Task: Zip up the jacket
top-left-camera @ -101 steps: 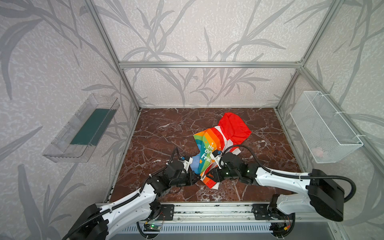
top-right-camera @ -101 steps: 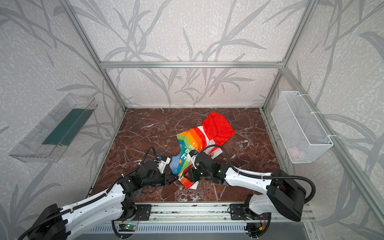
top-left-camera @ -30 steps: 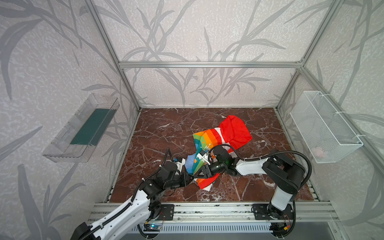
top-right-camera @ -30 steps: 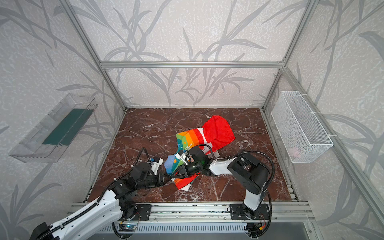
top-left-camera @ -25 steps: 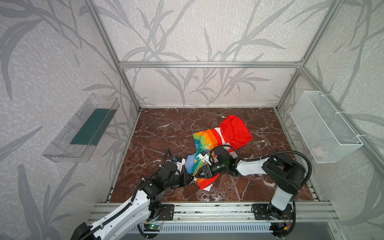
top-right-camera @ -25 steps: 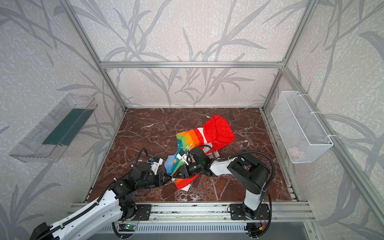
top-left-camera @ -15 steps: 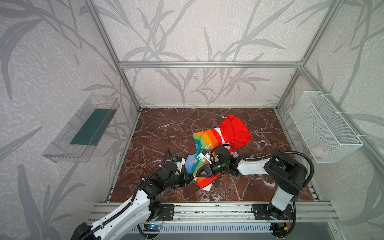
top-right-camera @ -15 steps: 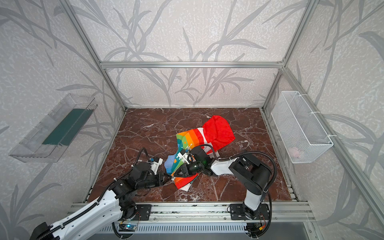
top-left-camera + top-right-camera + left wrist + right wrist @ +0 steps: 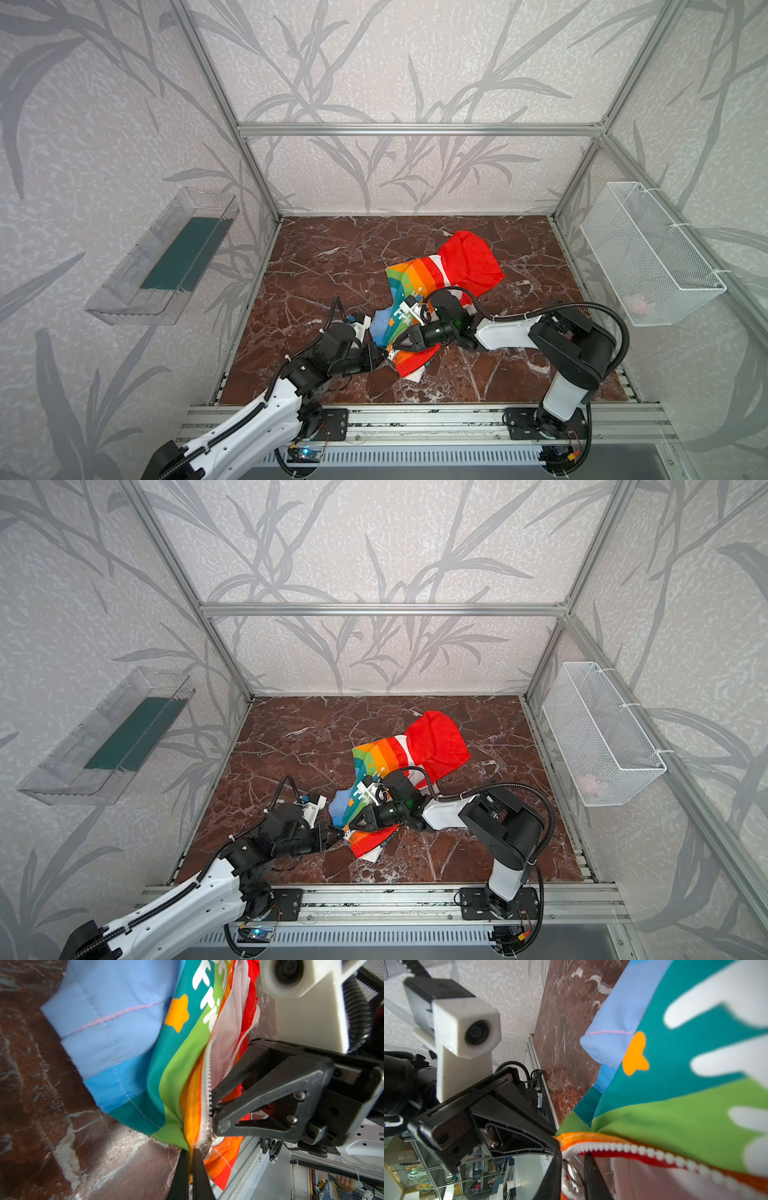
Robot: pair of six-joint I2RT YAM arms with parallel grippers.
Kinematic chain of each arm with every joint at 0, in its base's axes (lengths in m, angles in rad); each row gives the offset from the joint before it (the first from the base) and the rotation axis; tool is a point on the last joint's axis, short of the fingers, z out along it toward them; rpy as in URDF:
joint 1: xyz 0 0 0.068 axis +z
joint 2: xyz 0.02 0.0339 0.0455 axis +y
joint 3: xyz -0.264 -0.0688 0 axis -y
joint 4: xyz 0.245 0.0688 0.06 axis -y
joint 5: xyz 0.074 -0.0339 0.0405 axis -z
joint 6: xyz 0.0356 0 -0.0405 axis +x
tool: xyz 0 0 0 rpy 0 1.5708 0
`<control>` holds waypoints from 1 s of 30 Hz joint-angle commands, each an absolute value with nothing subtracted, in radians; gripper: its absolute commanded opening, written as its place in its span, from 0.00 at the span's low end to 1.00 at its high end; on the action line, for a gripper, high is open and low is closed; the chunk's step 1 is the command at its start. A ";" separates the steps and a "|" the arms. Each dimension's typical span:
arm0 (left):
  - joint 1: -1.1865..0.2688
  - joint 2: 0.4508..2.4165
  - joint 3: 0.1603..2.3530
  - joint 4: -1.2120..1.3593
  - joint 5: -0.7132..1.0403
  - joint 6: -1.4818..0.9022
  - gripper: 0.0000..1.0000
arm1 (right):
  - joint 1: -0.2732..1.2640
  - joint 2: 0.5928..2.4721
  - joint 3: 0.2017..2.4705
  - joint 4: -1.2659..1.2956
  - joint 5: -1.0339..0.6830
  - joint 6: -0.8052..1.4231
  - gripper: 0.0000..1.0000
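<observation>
- A small jacket (image 9: pixel 419 282) of thin, smooth, creased fabric lies crumpled on the bench (image 9: pixel 332 266), a dark red-brown slab with white marble veins.
- The jacket sits right of the bench's middle. Its long axis runs on a slant: the plain red hood (image 9: pixel 471 262) points to the back right corner and the hem lies toward the front edge.
- Curved bands of red, orange, green, teal and blue cross the front, with rounded white lettering (image 9: pixel 207 991) and an orange star shape (image 9: pixel 177 1014).
- A pale blue panel (image 9: pixel 108 1012) with a pink stitch line bulges at one side.
- The white zipper teeth (image 9: pixel 206 1076) are chunky and moulded; the two rows part above a silvery metal zipper pull (image 9: pixel 571 1169).
- The left claw (image 9: pixel 189 1152), two slim black fingers, is pressed closed on the hem corner just beside the pull.
- The right claw (image 9: pixel 573 1153), with ribbed black triangular fingers, stands with its tips either side of the pull. Whether it pinches the pull cannot be told.
</observation>
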State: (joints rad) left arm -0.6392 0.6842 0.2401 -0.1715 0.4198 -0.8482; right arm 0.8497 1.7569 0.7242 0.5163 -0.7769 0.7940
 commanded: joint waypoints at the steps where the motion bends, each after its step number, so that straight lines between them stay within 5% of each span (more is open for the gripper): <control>1: -0.635 0.675 0.230 -0.154 0.416 -0.853 0.00 | 0.847 1.731 0.735 0.502 -0.775 0.788 0.15; 20: -0.636 0.633 0.222 -0.201 0.402 -0.856 0.00 | 0.847 1.653 0.773 0.331 -0.741 0.721 0.00; 30: -0.632 0.527 0.211 -0.320 0.361 -0.877 0.00 | 0.859 1.455 0.811 0.030 -0.514 0.541 0.00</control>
State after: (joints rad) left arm -0.6395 0.5362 0.2234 -0.1997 0.4011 -0.8700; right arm 0.8688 1.5173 0.7628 0.1791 -0.6289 0.6361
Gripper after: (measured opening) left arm 0.045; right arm 0.046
